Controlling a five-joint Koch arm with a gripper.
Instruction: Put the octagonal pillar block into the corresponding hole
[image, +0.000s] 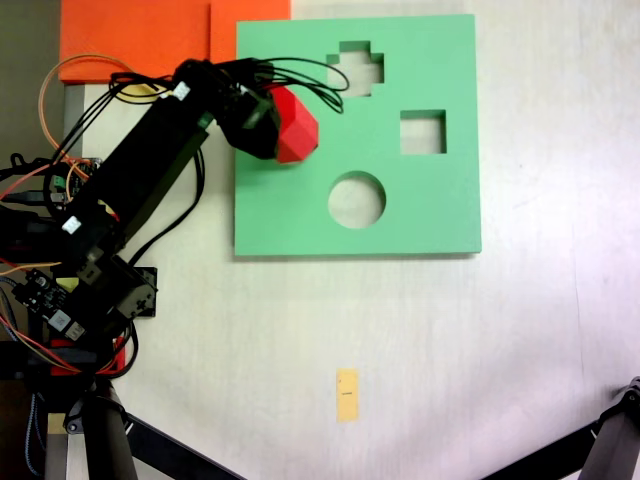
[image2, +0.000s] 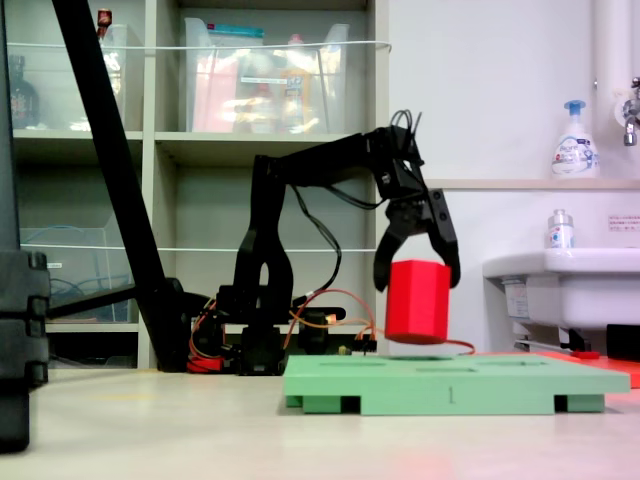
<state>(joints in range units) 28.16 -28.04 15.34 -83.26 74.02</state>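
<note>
The octagonal pillar block (image: 297, 127) (image2: 418, 300) is a bright red prism, upright, hanging a little above the green foam board (image: 440, 215) (image2: 450, 385). My gripper (image: 272, 120) (image2: 418, 284) is shut on it, with one black finger on each side of its upper part. From above, the block sits over the board's upper left area. The corresponding hole is hidden; no eight-sided cutout shows on the bare part of the board.
The board has a cross-shaped cutout (image: 356, 68), a square cutout (image: 423, 132) and a round cutout (image: 357, 199). Orange foam sheets (image: 140, 40) lie past the board's top left. A small yellow tag (image: 347, 394) lies on the table. A sink (image2: 560, 280) stands at the right.
</note>
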